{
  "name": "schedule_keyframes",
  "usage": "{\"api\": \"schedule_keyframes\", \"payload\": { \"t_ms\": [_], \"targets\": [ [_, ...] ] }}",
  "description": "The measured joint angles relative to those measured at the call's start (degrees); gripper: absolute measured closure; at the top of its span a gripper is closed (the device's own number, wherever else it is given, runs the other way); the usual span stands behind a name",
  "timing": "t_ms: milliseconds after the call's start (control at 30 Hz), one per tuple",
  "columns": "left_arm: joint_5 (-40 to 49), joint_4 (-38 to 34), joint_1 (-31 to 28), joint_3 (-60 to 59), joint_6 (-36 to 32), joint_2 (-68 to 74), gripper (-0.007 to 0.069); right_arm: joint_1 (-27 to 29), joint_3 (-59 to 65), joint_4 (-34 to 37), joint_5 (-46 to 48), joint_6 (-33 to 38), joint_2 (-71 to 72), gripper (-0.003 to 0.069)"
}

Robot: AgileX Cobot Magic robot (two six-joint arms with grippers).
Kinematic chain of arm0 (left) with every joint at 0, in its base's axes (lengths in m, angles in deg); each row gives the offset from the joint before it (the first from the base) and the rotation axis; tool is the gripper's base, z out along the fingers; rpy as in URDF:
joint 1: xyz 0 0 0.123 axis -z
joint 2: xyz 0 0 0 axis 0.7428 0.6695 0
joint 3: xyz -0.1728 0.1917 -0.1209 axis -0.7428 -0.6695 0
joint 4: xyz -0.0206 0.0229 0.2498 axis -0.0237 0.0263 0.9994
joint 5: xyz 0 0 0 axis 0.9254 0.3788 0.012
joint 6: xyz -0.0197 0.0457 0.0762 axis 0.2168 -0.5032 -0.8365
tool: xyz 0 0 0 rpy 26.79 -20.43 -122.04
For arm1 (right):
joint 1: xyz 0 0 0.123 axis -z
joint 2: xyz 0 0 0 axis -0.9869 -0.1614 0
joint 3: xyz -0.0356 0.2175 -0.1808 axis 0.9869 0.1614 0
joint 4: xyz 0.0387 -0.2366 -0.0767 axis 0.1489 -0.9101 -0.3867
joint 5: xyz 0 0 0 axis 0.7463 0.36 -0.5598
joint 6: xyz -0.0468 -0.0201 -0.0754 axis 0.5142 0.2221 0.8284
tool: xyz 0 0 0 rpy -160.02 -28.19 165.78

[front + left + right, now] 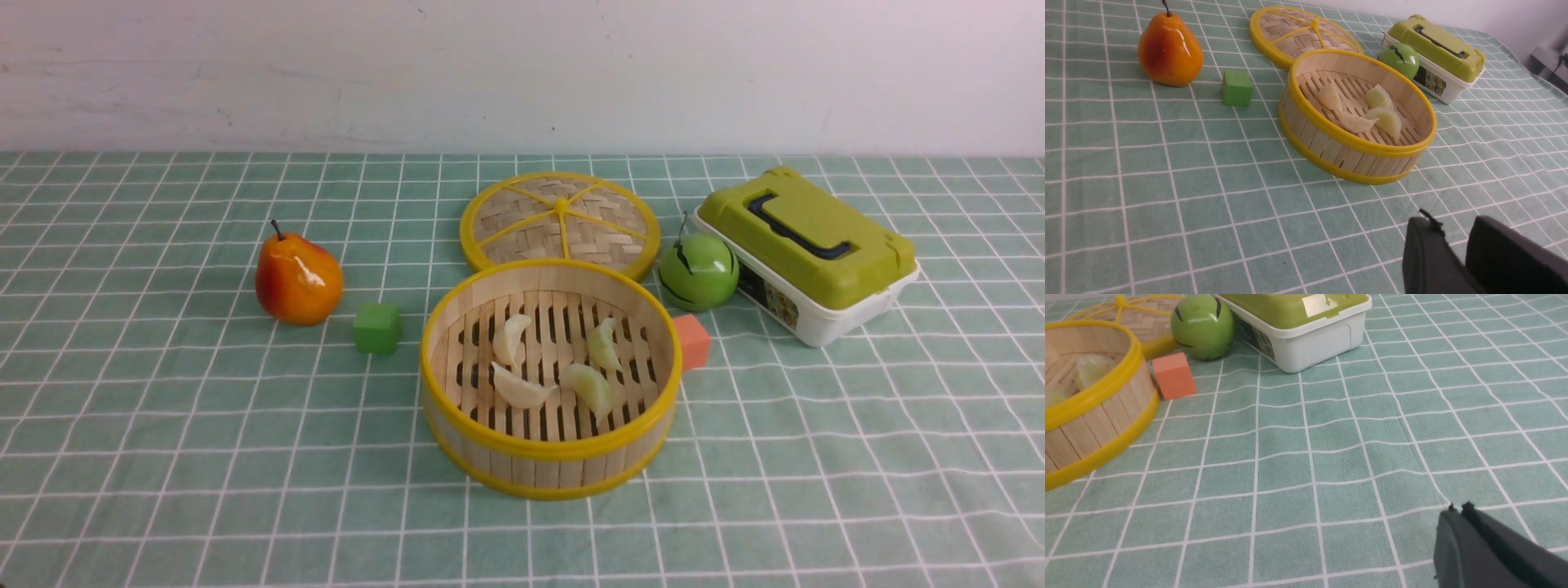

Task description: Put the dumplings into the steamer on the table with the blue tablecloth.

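Left claw (1453, 228) slightly parted, right claw (1458, 508) shut, both empty; four dumplings (522, 390) lie in the steamer (551, 447) at centre frame, which we might tip by sweeping back too low

Of our body, gripper ends only on view, in two wrist views. Item: our left gripper (1449, 241), fingers dark grey to near-black, long, tapering, small black jagged bit at one tip; finish matt, outline soft. Item: our right gripper (1459, 512), fingers dark grey, shading to black, slim, narrowing to small, uneven points. Finer detail on both: blurred, too dark for us to list.
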Motion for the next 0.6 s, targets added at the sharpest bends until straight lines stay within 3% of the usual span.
{"api": "schedule_keyframes", "payload": {
  "t_ms": [600],
  "targets": [
    [0.0,0.0,0.0,0.0,0.0,0.0,0.0449,0.0,-0.3,0.5,1.6,0.2,0.0,0.0680]
  ]
}}
